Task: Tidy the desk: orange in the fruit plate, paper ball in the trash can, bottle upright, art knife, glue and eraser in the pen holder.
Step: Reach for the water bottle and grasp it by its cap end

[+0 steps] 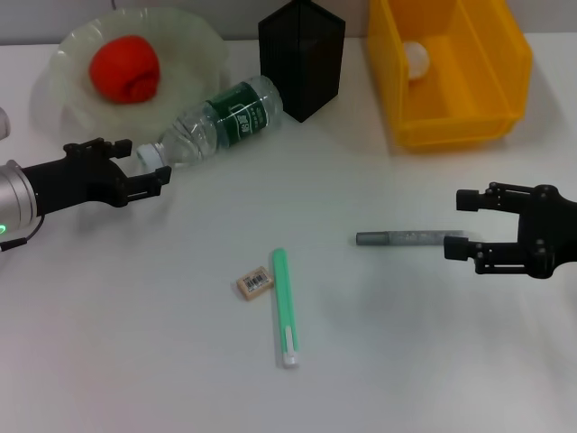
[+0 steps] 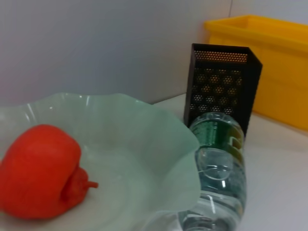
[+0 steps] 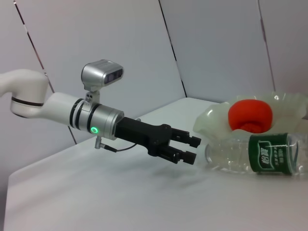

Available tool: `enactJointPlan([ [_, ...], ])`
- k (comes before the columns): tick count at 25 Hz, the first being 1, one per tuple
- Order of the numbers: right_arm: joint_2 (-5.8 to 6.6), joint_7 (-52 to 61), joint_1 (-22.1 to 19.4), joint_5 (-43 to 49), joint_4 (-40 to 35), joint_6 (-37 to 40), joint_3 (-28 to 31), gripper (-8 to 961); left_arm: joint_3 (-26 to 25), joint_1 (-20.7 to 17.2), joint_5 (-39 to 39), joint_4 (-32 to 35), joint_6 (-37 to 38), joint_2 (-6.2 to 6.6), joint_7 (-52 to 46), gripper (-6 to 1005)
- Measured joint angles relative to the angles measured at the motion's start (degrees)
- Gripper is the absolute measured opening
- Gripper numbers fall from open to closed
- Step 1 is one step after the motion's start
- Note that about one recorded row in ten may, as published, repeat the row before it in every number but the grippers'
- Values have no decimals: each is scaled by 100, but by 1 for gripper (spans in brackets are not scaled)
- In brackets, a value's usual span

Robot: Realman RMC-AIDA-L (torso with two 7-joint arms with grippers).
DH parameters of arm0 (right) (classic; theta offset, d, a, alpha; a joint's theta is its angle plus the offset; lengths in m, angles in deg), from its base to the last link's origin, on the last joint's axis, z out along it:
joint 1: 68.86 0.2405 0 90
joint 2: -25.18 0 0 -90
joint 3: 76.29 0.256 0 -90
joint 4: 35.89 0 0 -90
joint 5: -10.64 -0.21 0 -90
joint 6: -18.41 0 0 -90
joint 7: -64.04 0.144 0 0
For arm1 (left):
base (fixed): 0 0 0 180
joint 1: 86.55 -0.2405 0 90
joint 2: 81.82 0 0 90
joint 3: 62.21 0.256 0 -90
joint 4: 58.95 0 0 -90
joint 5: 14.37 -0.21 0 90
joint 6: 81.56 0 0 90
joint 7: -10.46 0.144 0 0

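Orange already in plate, white paper ball in bin. Step in hand looked like bottle: bottle lay on side between plate and holder, cap toward left gripper. Left fingers apart, at cap, not yet clamped. Next move likely: close on neck, tip upright. Right gripper open, empty, near grey stick. Eraser on desk.

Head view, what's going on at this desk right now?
The left gripper, open, is at the cap of the bottle, which lies on its side. The orange sits in the fruit plate. The right gripper hangs open near a grey stick. The eraser lies loose.
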Motion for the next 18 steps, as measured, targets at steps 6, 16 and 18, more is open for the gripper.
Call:
enactJointPlan([
  [6,-1,34,0,0,-20,30,0,810,36,30,0,20,-153,-32,2,800],
  [16,-10,50,-7,0,-16,45,1,810,107,99,0,-13,-316,-83,126,800],
  [18,-10,51,-13,0,-17,51,1,810,173,108,0,-14,-335,-88,126,800],
])
